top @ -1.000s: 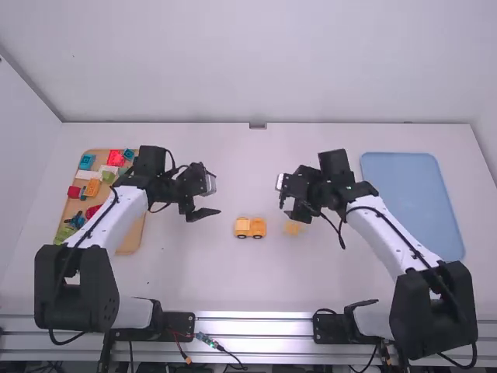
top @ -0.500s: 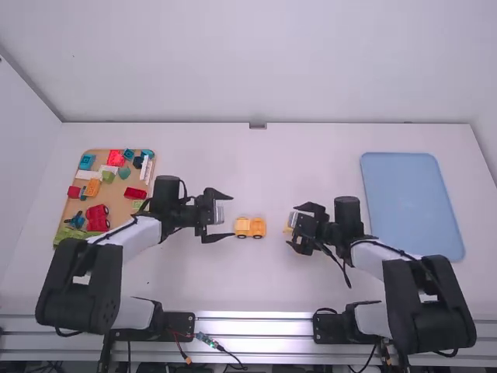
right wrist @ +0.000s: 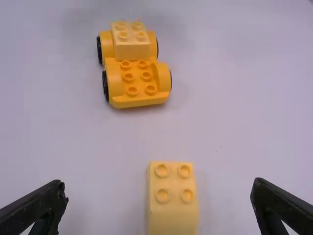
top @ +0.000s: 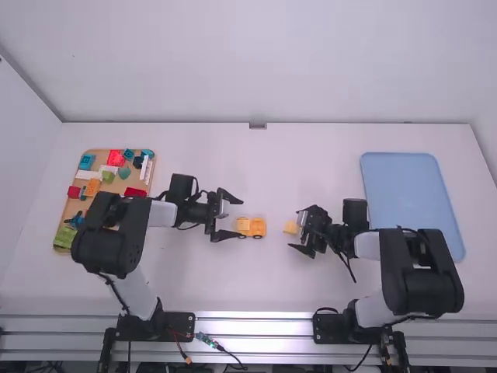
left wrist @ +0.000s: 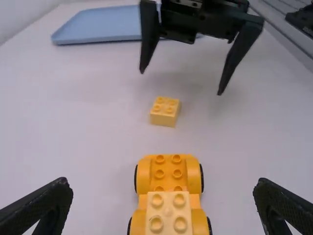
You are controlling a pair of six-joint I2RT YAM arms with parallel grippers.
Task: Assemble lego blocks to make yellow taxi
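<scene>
Running crosswise toward loose yellow block, long axis of orange car.

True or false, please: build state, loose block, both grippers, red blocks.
1. A yellow block sits on the chassis. True.
2. The loose block touches the chassis. False: a gap separates them.
3. The chassis still has bare studs. True.
4. The left gripper grips the chassis. False: it's open.
5. The right gripper is open. True.
6. Red blocks lie on the blue tray. False: they're on the tan board.
</scene>
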